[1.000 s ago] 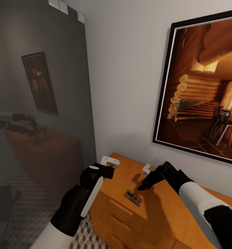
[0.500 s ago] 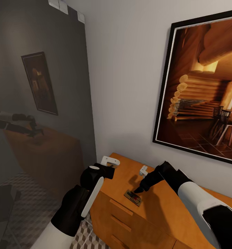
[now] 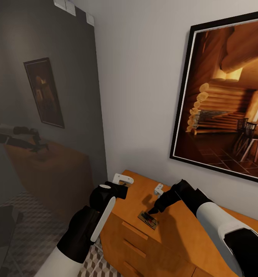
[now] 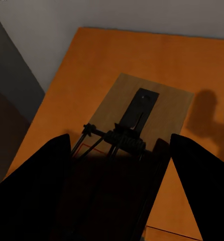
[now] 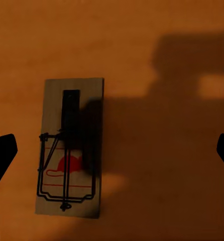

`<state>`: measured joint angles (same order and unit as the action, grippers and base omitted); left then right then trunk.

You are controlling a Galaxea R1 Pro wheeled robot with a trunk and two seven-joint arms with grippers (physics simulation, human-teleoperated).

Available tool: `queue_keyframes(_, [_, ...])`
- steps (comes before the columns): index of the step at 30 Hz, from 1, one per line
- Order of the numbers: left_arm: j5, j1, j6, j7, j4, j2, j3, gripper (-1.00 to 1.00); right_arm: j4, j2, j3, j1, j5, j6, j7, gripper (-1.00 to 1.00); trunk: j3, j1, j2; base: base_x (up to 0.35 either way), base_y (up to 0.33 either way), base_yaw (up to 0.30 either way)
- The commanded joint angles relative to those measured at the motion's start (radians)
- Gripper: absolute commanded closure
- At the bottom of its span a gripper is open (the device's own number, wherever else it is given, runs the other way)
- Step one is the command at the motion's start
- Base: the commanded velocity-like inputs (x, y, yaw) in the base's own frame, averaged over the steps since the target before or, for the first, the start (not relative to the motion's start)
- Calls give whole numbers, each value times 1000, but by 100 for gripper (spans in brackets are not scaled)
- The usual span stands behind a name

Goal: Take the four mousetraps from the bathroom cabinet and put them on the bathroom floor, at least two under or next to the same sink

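Lying flat on the cabinet (image 3: pixel 171 227) top, near its front edge, one mousetrap (image 3: pixel 148 220) is seen, with the right gripper (image 3: pixel 153 209) poised just above it. In the right wrist view the mousetrap (image 5: pixel 69 148) sits off to one side between widely parted fingertips (image 5: pixel 2 150), and nothing is held. The left gripper (image 4: pixel 117 165) is only part-open, with a mousetrap (image 4: pixel 137 115) held between its fingers; the left arm is held at the cabinet's end. If the claw is closed off-centre, the thin board may be nudged over the cabinet's front edge. A framed picture (image 3: pixel 225 100) hangs above the cabinet; the wall behind limits reach.
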<state>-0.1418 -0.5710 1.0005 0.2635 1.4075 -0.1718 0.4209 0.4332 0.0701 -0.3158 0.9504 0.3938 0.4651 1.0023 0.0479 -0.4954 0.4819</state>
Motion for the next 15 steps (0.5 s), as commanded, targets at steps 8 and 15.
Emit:
queue_keyframes(8, [-10,-1,4,10,1,1,1,100,1,0,-2,1,2,6,0,-100,2,-1,2,0,0,0])
queue_keyframes(15, [-10,-1,4,7,0,1,1,100,1,0,-2,1,2,6,-1,-100,2,-1,2,-11,0,0])
